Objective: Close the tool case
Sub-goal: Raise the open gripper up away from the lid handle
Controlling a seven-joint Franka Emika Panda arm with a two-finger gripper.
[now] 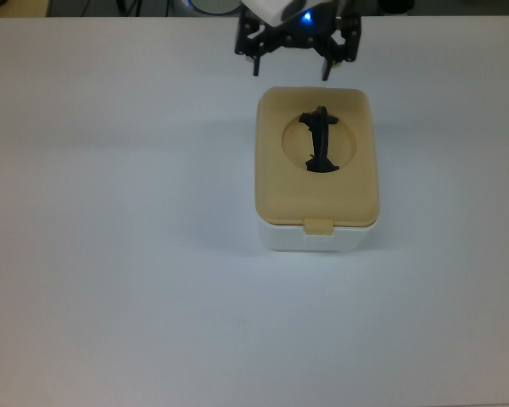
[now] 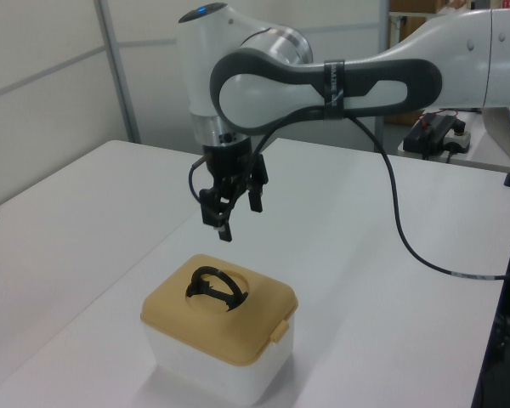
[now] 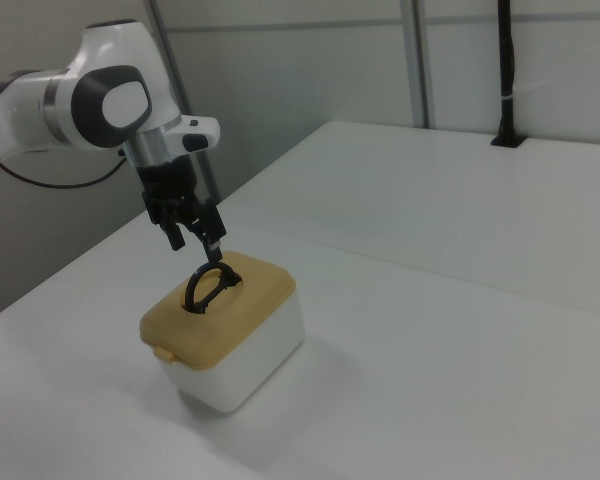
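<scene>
From my station the tool case point(image 1: 318, 231) sits a little to the 1 o'clock side of centre in the top view, on the white table point(image 1: 110, 254), its tan lid point(image 1: 317, 182) lying flat and square on the white tub point(image 2: 212, 361). The latch tab point(image 1: 318, 225) at the lid's 6 o'clock edge hangs over the tub wall, so I judge the case closed, or within a press of it. The black handle point(image 1: 320, 140) stands up out of the round recess, untouched. My gripper point(image 1: 292, 61) hovers above and just past the lid's 12 o'clock edge, fingers spread apart and holding nothing; I read that as clear of the handle, with no reason to grip again. Around the case the tabletop carries nothing else nearby. The arm's cable point(image 2: 391, 204) droops well clear of the case in the left view, so nothing obstructs a final downward push if the latch wants seating.
</scene>
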